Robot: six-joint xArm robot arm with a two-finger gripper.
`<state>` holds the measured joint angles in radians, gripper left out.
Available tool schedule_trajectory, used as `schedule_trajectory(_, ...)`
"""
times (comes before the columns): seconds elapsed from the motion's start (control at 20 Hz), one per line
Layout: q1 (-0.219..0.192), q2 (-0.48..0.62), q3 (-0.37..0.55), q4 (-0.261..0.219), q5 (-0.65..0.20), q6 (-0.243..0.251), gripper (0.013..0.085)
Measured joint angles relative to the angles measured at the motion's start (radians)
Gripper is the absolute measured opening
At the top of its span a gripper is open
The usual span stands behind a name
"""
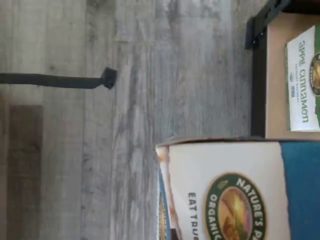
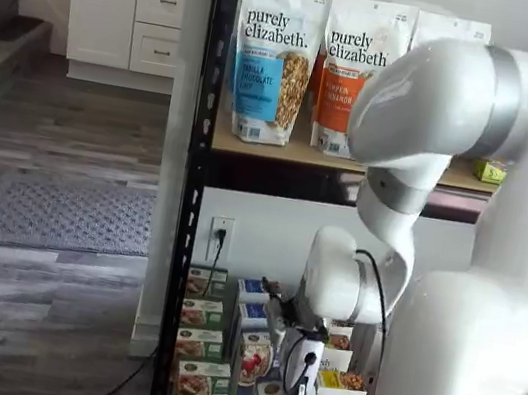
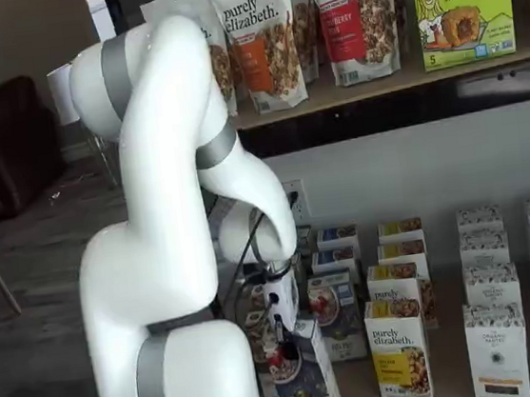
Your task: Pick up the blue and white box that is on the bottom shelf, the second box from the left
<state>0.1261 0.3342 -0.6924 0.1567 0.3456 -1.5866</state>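
One blue and white box [image 3: 304,371] sits clamped in the gripper [image 3: 283,335], its black fingers closed on its top, held out past the front edge of the bottom shelf [image 3: 449,381]. Beside it on that shelf stands a yellow purely elizabeth box [image 3: 398,348]. Close in the wrist view, the box's white top band [image 1: 225,190] sits at the lower right over grey plank floor [image 1: 125,100].

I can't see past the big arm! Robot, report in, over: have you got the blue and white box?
Gripper shut on the blue and white box. Box tilted at the bottom shelf front. Yellow purely elizabeth box beside it, apart. Over.
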Motion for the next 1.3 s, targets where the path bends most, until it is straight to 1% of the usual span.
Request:
schedule_trajectory(0.15, -0.006, -0.072, 0.031, -0.024, 0.055, 0.019, 0.041)
schedule_trajectory(0.3, -0.012, -0.149, 0.065, -0.034, 0.096, 0.025, 0.041)
schedule_trajectory(0.4, -0.016, -0.203, 0.083, -0.027, 0.128, 0.018, 0.041)
schedule_trajectory(0.6, -0.02, -0.315, 0.112, 0.007, 0.198, -0.009, 0.041)
schedule_trajectory(0.75, -0.022, -0.389, 0.12, 0.012, 0.258, -0.008, 0.041)
schedule_trajectory(0.95, -0.023, -0.474, 0.119, 0.001, 0.335, 0.009, 0.041)
schedule_trajectory(1.1, -0.022, -0.519, 0.112, -0.015, 0.387, 0.028, 0.041)
schedule_trajectory(1.3, -0.022, -0.559, 0.101, -0.02, 0.438, 0.037, 0.041)
